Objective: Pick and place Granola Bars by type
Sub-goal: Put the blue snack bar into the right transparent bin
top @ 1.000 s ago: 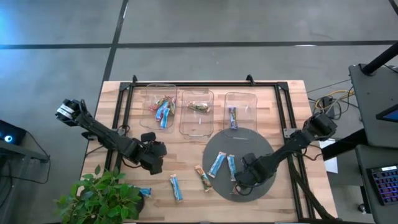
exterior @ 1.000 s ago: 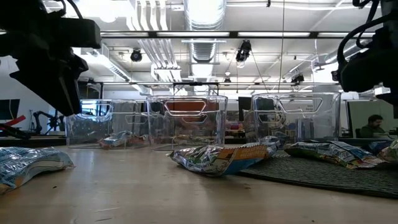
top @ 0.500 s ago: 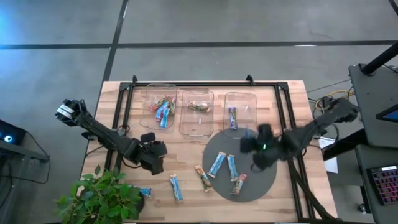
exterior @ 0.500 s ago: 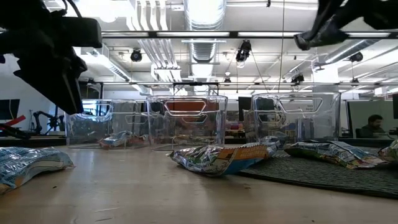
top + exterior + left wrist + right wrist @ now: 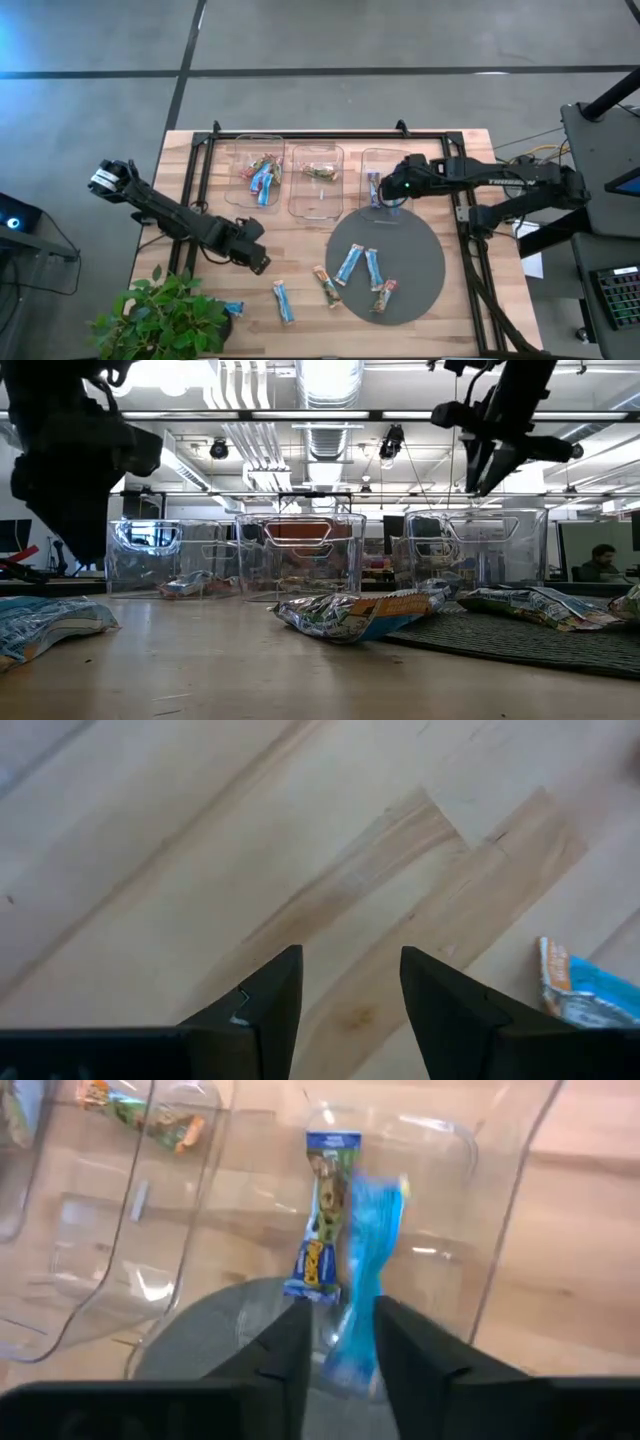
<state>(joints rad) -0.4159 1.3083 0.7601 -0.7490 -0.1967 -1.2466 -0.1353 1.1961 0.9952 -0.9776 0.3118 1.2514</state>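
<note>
My right gripper (image 5: 392, 192) hangs over the right clear bin (image 5: 400, 158), letting go of a light blue granola bar (image 5: 368, 1285). One purple-blue bar (image 5: 324, 1210) lies flat on that bin's floor. The middle bin (image 5: 316, 195) holds tan bars, the left bin (image 5: 240, 160) several mixed ones. Two light blue bars (image 5: 350, 262) (image 5: 372, 268) and a tan-red one (image 5: 385, 295) lie on the round grey mat (image 5: 420, 250). On the wood lie a light blue bar (image 5: 283, 300) and a tan bar (image 5: 326, 285). My left gripper (image 5: 345, 985) is open above bare wood. My right gripper releases the light blue bar's end (image 5: 350, 1355) from between its two fingers, from above, pointing down. The bar is falling and reaches out past the fingertips over the right bin. It shows blurred, while the bin behind it is sharp.
A third light blue bar (image 5: 232, 308) lies beside the potted plant (image 5: 165, 315) at the table's near left corner. A black frame (image 5: 205, 170) runs around the table's far part. The bins stand in a row along the far side.
My right gripper has risen from the near part of the mat and swung toward the far edge, ending over the right bin with the light blue bar. A tan-red bar shows on the mat where it stood. My left gripper has shifted slightly toward the near edge and turned.
</note>
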